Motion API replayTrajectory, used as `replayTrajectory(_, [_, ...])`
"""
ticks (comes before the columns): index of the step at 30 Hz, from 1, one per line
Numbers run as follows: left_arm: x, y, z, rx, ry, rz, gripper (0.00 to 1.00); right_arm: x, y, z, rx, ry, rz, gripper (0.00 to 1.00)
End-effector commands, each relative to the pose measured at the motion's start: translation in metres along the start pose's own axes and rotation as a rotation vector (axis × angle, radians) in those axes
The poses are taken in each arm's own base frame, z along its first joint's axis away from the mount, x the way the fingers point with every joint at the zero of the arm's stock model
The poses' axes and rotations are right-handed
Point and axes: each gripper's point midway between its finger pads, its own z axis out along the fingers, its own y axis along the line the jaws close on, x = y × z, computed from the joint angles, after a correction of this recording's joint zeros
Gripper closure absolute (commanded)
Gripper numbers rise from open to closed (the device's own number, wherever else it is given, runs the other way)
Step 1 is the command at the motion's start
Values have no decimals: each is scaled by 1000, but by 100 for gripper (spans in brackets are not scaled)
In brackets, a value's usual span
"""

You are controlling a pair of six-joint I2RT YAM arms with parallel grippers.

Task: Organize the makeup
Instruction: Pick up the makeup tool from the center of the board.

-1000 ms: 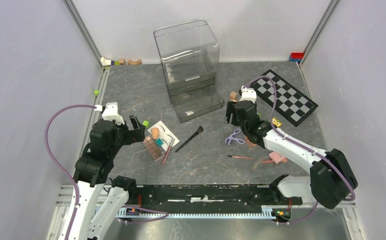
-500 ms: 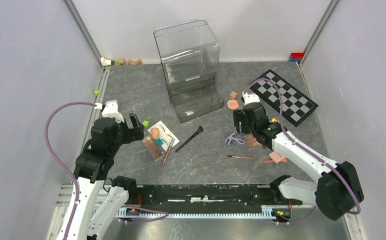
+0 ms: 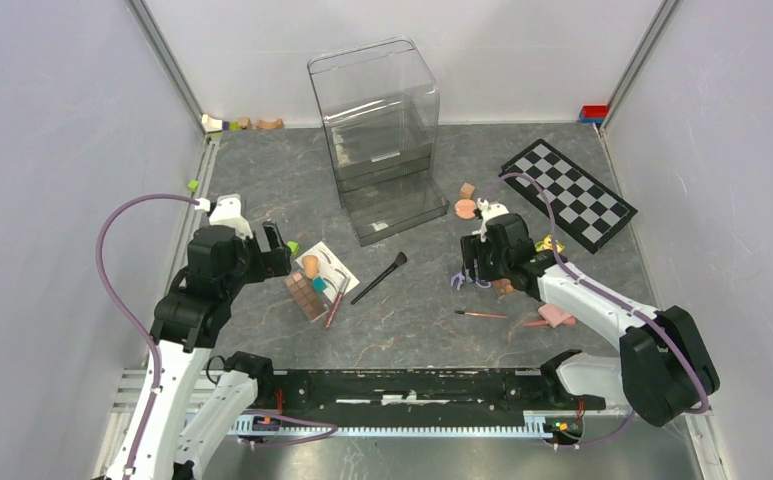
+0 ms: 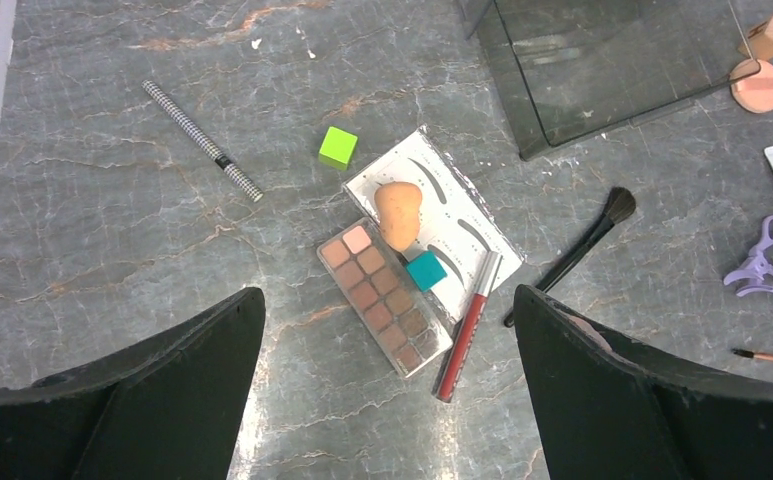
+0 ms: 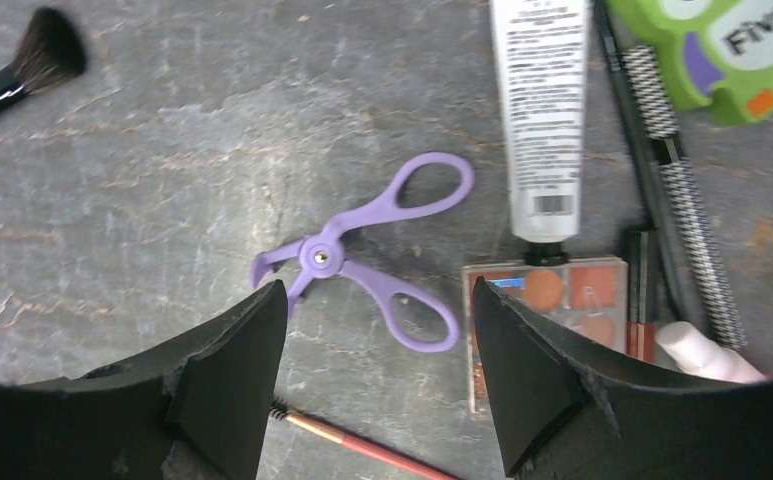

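My left gripper (image 4: 387,293) (image 3: 274,256) is open and hangs above a brown eyeshadow palette (image 4: 382,295) (image 3: 305,295). Beside the palette lie a peach sponge (image 4: 398,210) on a white eyebrow card (image 4: 462,205), a red lip pencil (image 4: 467,330) and a black-handled brush (image 4: 572,255). My right gripper (image 5: 377,285) (image 3: 472,266) is open, low over the lilac scissors (image 5: 362,255), holding nothing. Near it lie a white tube (image 5: 540,100), a small blush palette (image 5: 562,300) and a thin pencil (image 5: 362,445). A pink compact (image 3: 466,208) sits farther back.
A clear organizer box (image 3: 377,120) stands at the back centre with its drawer (image 3: 397,212) in front. The checkerboard (image 3: 567,192) lies at back right. A green cube (image 4: 337,147), a teal cube (image 4: 425,270) and a striped pencil (image 4: 202,140) are near the left gripper.
My right gripper has come from beside the pink compact toward the near side and now hovers over the scissors. The left arm has shifted only slightly.
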Motion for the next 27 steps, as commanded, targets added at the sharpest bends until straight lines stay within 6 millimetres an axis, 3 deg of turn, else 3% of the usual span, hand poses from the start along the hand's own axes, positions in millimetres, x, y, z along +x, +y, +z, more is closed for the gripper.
replayTrajectory(1, [-9, -7, 2, 39, -35, -4, 0, -9, 22, 4, -125, -42, -19, 26])
replayTrajectory(7, [-6, -5, 1, 37, -61, -17, 0, -4, 20, 6, -91, 18, 61, 26])
replayTrajectory(14, [-7, -5, -3, 47, -85, -15, 0, -11, 29, 10, -53, -23, 469, 23])
replayTrajectory(18, [-6, -7, -3, 57, -86, -15, 0, -13, 24, 8, 52, -6, 686, 20])
replayTrajectory(27, [-6, -8, -4, 60, -87, -16, 0, -2, 25, 5, 268, 48, 811, 18])
